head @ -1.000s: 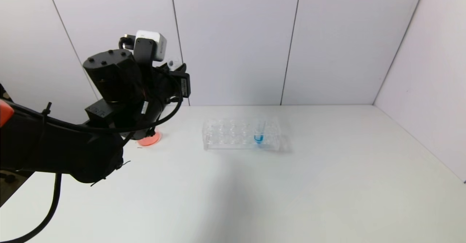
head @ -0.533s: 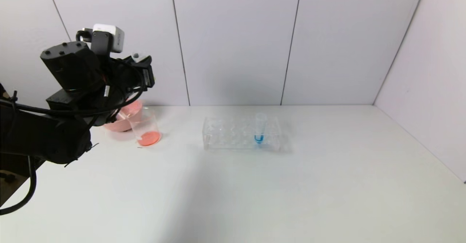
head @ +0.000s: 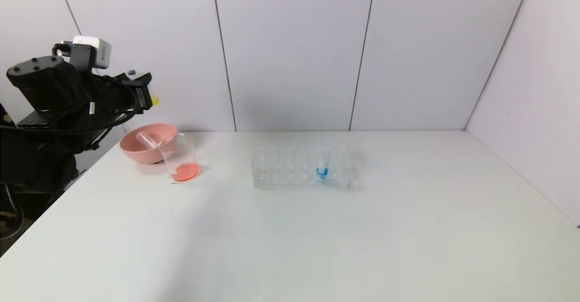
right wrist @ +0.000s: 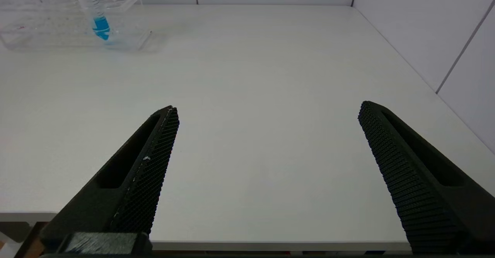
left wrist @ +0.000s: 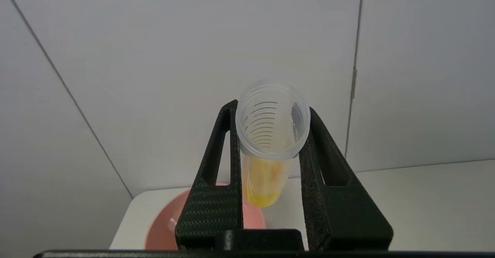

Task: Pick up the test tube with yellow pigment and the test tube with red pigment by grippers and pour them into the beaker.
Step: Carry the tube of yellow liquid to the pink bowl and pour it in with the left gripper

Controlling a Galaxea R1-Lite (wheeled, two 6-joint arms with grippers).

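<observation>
Right gripper: held low over the near edge of the tabletop; jaws spread wide, nothing between them.
Rack: clear, set toward the far edge, about mid-width; one blue tube is stood upright in it.
Beaker: set near the far left corner, just in front of the pink bowl; red-orange liquid is seen at its bottom.
Bowl contents: a clear tube is laid slanted in the bowl; whether it is the red one cannot be told.
Left gripper: held raised short of the far left corner, above and left of the bowl.
Left jaws: closed on the yellow tube, gripped just below its open mouth.
Yellow tube: yellow liquid is seen in its lower end, above the bowl's rim in the left wrist view.
</observation>
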